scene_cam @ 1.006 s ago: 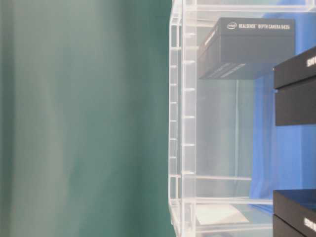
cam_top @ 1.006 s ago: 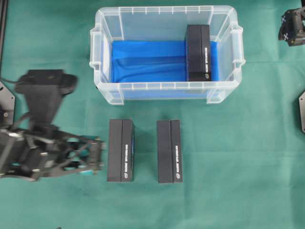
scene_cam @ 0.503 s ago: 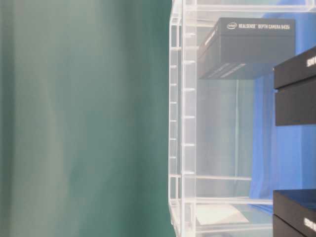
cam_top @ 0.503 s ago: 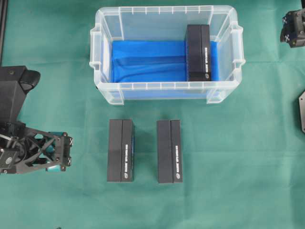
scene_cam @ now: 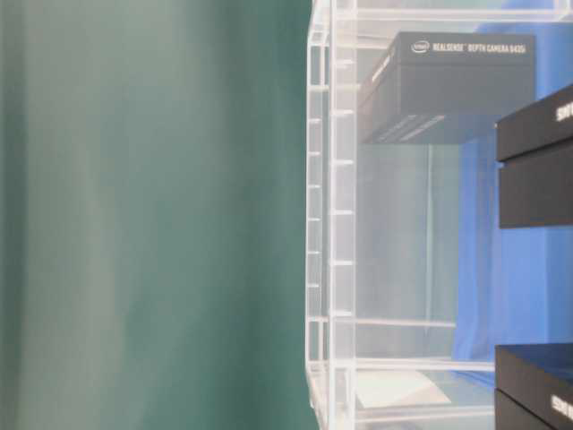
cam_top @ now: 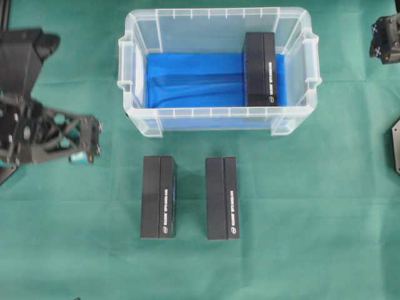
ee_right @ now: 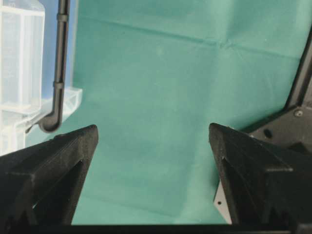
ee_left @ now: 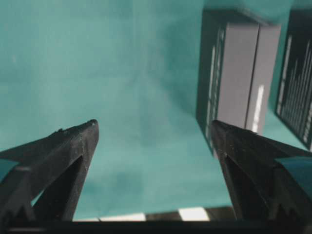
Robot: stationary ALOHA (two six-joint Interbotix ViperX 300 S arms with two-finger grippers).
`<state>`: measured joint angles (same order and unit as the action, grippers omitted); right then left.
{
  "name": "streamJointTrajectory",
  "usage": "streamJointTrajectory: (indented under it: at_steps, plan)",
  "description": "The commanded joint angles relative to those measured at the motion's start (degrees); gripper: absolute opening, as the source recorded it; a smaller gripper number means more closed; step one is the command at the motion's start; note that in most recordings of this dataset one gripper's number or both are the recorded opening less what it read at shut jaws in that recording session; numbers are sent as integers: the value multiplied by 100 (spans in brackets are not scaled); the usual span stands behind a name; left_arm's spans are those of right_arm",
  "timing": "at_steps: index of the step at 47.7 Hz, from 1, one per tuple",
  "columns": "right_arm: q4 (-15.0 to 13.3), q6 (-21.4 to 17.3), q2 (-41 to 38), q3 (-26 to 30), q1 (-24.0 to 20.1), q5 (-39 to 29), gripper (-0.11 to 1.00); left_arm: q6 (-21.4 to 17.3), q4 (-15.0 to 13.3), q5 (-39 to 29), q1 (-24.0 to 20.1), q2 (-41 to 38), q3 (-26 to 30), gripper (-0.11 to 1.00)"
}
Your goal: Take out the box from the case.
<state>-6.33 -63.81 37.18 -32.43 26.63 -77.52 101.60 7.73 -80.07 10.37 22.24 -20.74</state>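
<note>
Now the left gripper (cam_top: 94, 139) hangs over the green cloth (cam_top: 312, 219) left of the case (cam_top: 219, 15), fingers spread wide, holding nothing. The right gripper (ee_right: 153, 141) sits at the far right edge, jaws apart too. One black box (cam_top: 260, 69) lies in the case's right end; two more boxes (cam_top: 158, 197) lie outside on the cloth.

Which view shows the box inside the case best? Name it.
Overhead exterior: the box lies whole at the case's right end. Table-level shows it through the clear wall, partly blocked. Neither wrist view shows it.
</note>
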Motion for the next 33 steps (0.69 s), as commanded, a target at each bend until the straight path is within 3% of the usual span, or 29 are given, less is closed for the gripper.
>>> streamJointTrajectory:
  at_steps: [1,23,33]
  plan:
    - [9,-18,18,70,-9,0,91,-246,-18,-18,-325,202,-26,98]
    - [9,-149,18,70,-9,-44,91,-2153,-316,-237,-2215,554,-264,98]
    - [9,-158,18,62,-9,-44,91,-2628,-325,-237,-2672,545,-246,98]
